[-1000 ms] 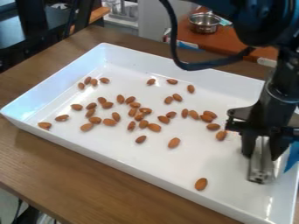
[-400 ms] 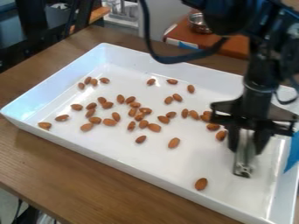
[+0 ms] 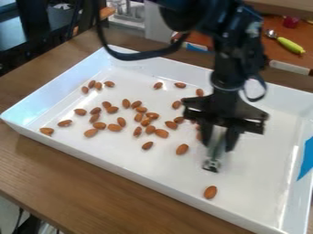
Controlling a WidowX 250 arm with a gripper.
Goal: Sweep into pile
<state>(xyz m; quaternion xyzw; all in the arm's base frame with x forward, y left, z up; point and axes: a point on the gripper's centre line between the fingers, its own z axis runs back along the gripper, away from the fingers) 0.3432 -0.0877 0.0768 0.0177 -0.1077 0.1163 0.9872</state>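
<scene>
**Near the tray's front edge, one almond lay apart from an unswept scatter**

Beyond the bare strip of wooden tabletop point(image 3: 92, 192) stood the white tray point(image 3: 153, 66), its raised walls well suited to keeping swept nuts from rolling off. A lone almond point(image 3: 210, 192) lay just inside the near edge. Behind it the gripper point(image 3: 218, 140) was clenched on a narrow silvery tool point(image 3: 212, 157), held roughly level, probably so its long side could push along the floor; whether it touched could not be told. Its place between the stray and the main scatter of almonds point(image 3: 139, 116) suited a sweep toward the left edge, though the stray would likely need its own pass. No single pile had formed: the nuts spread loosely from the left corner across the middle, a few nearer the far edge and far corner.
</scene>
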